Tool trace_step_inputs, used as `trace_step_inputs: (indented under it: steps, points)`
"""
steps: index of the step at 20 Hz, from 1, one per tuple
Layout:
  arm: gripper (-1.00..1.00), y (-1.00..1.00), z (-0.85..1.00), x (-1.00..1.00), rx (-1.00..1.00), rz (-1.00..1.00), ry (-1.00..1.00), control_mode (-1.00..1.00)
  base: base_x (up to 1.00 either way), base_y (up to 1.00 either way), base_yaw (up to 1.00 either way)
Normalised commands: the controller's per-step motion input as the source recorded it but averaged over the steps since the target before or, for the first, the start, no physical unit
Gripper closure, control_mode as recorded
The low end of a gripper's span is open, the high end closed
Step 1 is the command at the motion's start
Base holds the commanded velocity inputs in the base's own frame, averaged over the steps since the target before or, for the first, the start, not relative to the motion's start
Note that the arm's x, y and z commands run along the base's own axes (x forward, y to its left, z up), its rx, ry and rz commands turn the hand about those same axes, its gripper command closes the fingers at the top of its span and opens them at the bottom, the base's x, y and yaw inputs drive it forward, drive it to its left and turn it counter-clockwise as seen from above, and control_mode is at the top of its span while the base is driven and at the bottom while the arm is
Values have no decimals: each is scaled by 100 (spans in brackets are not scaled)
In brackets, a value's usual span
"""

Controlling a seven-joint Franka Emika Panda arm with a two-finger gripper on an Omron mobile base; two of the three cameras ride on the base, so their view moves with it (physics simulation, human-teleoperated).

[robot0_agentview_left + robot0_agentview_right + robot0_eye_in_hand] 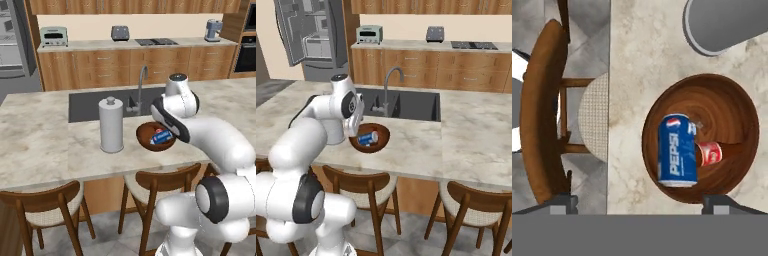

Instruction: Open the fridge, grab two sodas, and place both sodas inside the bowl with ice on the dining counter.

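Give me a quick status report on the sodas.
Gripper above the bowl, jaws wide open, holding nothing. Can and bottle both lying in the bowl. Paper towel roll stands beside it, not in the way.

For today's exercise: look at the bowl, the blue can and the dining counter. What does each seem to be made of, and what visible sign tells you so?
The bowl: apparently wood, reddish-brown with a smooth finish; ringed grain shows inside.
The blue can: probably metal, printed glossy blue with white lettering; its straight cylinder and pale rimmed end suggest so.
The dining counter: looks like polished stone, beige with grey marbled veining, though it could be an imitation.
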Motion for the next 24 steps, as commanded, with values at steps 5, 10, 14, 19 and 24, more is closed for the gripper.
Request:
trace_step_inputs:
  steps: [5,10,14,19,24]
  points:
    - [-100,0,31,-100,11,-17,-8,-100,0,0,0]
    - [-100,0,31,-100,15,-24,-10,-100,0,0,0]
    - [-100,9,45,-89,12,-30,-13,-100,0,0,0]
    - [-100,29,46,-77,11,-34,-15,-100,0,0,0]
    - [-100,32,46,-77,13,-34,-16,-100,0,0,0]
